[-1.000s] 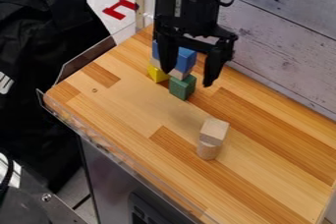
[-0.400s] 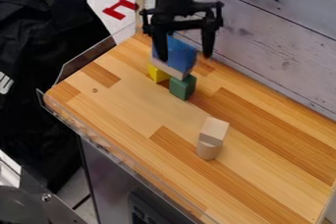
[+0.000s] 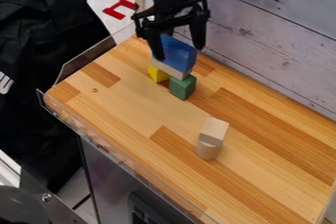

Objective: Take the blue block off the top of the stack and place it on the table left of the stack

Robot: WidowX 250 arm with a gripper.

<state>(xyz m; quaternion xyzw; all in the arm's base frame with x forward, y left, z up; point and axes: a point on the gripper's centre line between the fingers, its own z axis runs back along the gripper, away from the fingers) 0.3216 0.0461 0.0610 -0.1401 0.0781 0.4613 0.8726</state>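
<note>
The black gripper stands wide open at the far end of the wooden tabletop, its fingers on either side of the blue block; whether they touch it cannot be told. The blue block lies on a pale wooden plank, which bridges a yellow block and a green block. Well apart from the gripper, a pale wooden block sits on a wooden cylinder.

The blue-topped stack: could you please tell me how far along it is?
It looks built: blue block over pale slab, yellow block and green block. The open gripper is at the blue block, apparently empty. Perhaps gripping the blue block is next.
</note>
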